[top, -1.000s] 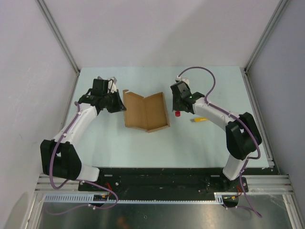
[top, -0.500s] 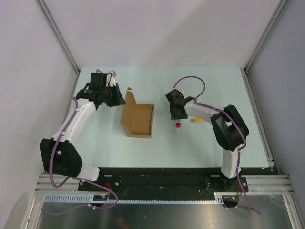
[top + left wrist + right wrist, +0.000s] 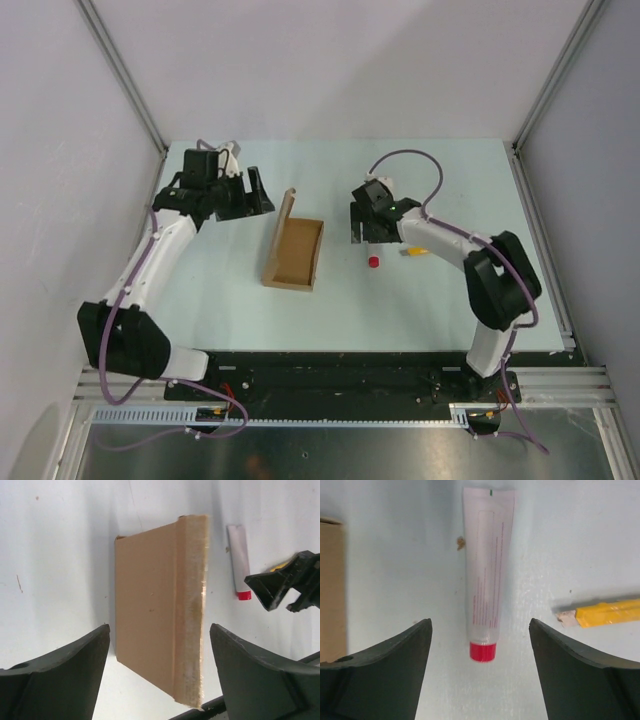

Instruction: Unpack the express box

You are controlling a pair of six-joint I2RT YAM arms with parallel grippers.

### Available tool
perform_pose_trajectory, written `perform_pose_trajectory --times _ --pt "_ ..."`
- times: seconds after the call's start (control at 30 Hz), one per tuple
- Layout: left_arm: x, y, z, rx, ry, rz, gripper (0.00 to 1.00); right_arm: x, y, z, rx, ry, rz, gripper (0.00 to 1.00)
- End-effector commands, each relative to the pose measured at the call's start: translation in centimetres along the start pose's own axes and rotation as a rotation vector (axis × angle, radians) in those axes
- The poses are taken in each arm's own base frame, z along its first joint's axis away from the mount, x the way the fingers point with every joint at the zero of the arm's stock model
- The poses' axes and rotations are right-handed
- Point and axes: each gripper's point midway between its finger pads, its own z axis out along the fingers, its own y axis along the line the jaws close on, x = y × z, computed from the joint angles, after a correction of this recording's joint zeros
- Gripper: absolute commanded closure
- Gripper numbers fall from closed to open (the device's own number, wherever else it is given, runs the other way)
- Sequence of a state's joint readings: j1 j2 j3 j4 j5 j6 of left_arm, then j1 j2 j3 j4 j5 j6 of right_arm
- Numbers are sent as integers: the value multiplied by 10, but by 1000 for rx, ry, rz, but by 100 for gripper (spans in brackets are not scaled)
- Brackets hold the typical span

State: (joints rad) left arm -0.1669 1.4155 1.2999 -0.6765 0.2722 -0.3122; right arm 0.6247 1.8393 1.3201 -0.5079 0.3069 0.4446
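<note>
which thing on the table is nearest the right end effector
The red-capped tube, right under the right end effector; box and knife lie off to either side.

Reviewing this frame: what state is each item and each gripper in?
express box: open, lid flap standing about upright, nothing visible inside.
white tube: lying flat on the table, outside the box, red cap on.
yellow utility knife: lying beside the tube; blade state unclear.
left gripper: open, empty, facing the box.
right gripper: open, empty.
</note>
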Motion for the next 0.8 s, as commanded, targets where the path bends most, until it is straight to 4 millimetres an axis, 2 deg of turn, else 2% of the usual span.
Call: perform_pose_trajectory --times 0.0,0.03,0.13,0.17,0.2,0.27,0.3,0.37,0.4,0.43,0.47,0.5,0.53,0.6,0.63,0.7,0.73,0.77 --pt "-30 -21 -48 50 -161 55 4 -36 -3 -58 -33 -131 62 16" --pt "-30 -22 -52 53 -173 57 0 -36 -6 -63 -28 -130 69 14" --pt "-26 -27 -68 72 -207 58 1 -46 -11 -93 -54 -176 97 10" --pt "-27 -30 -80 77 -242 62 0 -48 -11 -101 -59 -189 101 7" --pt "-23 -29 -82 74 -249 57 0 -52 -15 -116 -69 -213 109 6" --pt "-23 -26 -93 52 -288 43 0 -57 -23 -130 -52 -248 123 3" --pt "-21 -27 -104 51 -323 31 0 -61 -29 -147 -59 -278 138 2" --pt "-21 -25 -119 33 -382 14 0 -64 -41 -164 -35 -325 160 0" --pt "-17 -27 -135 41 -431 8 0 -64 -45 -173 -33 -346 159 0" --pt "-16 -26 -143 40 -461 -4 0 -69 -54 -196 -40 -406 185 0" --pt "-16 -21 -150 14 -495 -27 0 -70 -58 -205 -46 -429 199 0" --pt "-12 -20 -156 15 -517 -75 0 -67 -63 -215 -51 -436 212 0" --pt "-10 -23 -172 30 -565 -81 0 -68 -72 -238 -77 -482 249 0" --pt "-4 -27 -184 57 -597 -72 0 -57 -84 -253 -74 -494 287 0" --pt "0 -29 -198 69 -640 -66 0 -57 -98 -267 -60 -540 319 0" --pt "8 -28 -204 81 -661 -74 0 -49 -113 -278 -34 -558 362 0" --pt "12 -33 -215 111 -688 -59 0 -49 -119 -285 -34 -577 378 0" --pt "14 -37 -219 126 -694 -42 1 -48 -129 -305 -67 -629 414 0"
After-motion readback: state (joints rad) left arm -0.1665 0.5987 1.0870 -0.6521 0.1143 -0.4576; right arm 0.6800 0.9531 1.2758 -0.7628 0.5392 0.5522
